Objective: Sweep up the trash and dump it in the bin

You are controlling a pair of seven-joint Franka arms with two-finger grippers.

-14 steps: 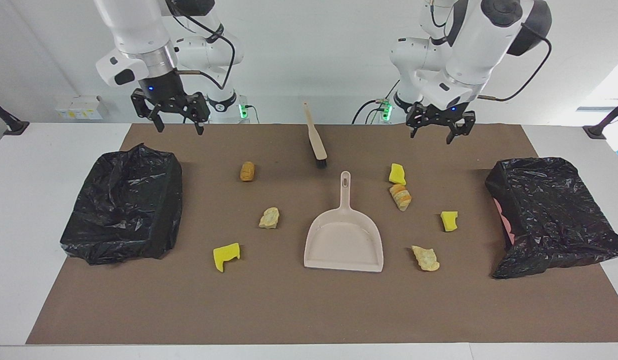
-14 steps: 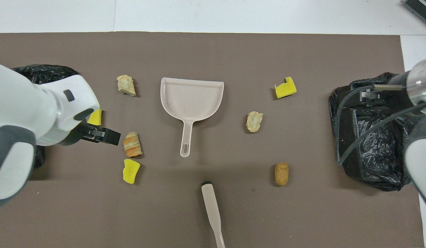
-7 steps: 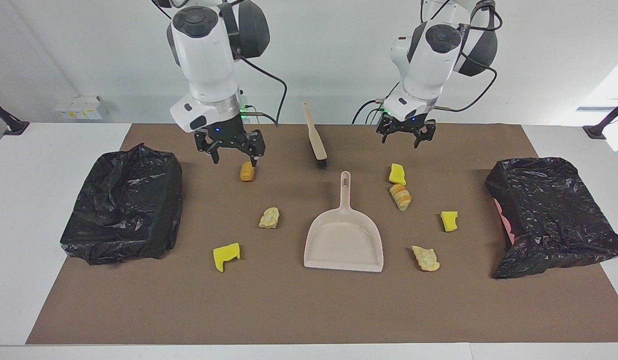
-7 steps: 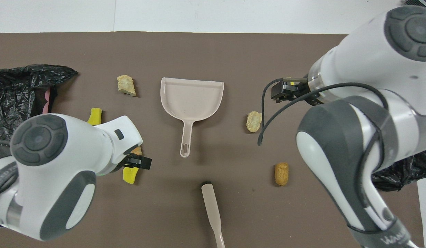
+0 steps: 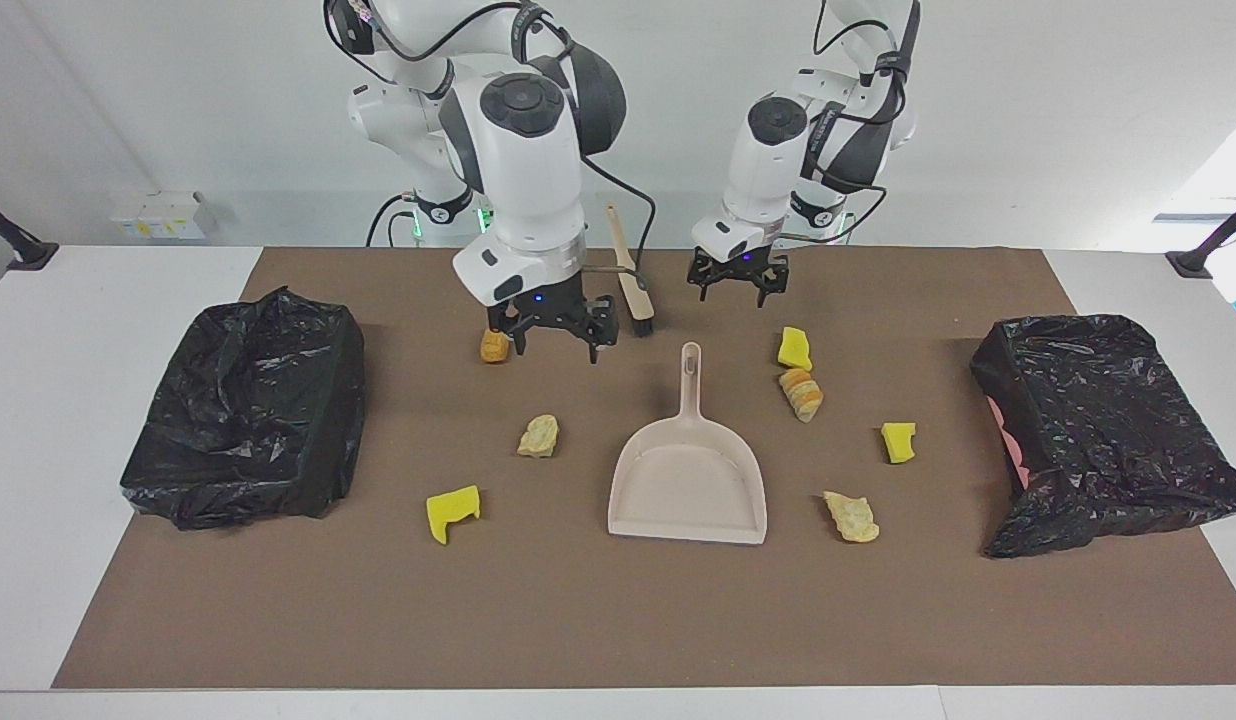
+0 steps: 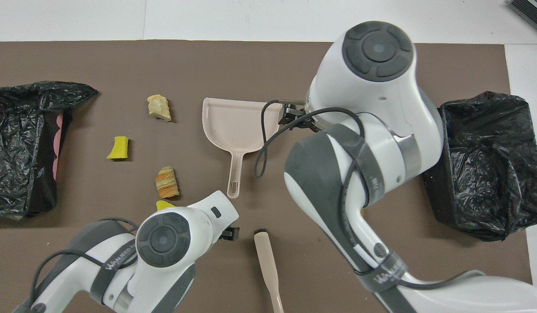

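On the brown mat point(image 5: 578, 620) covering the tabletop point(image 5: 88, 330), the beige dustpan point(image 5: 687, 478) lies in the middle with its handle toward the robots, and the brush point(image 5: 633, 285) lies nearer to the robots, bristles toward the dustpan. The trash is scattered to both sides of the pan: a yellow sponge chunk point(image 5: 794, 348), a striped bread lump point(image 5: 802, 393), another yellow chunk point(image 5: 898, 441) and a pale lump point(image 5: 851, 516) toward the left arm's end; a brown lump point(image 5: 494, 345), a pale scrap point(image 5: 539, 436) and a yellow piece point(image 5: 452, 511) toward the right arm's end. Each end holds a bin lined with a black bag point(image 5: 246, 408) point(image 5: 1108, 430). The right gripper point(image 5: 556, 340) hangs over the mat by the edge of the dustpan, fingers apart and empty. The left gripper point(image 5: 736, 287) hovers just beside the brush's bristles, fingers apart, holding nothing.
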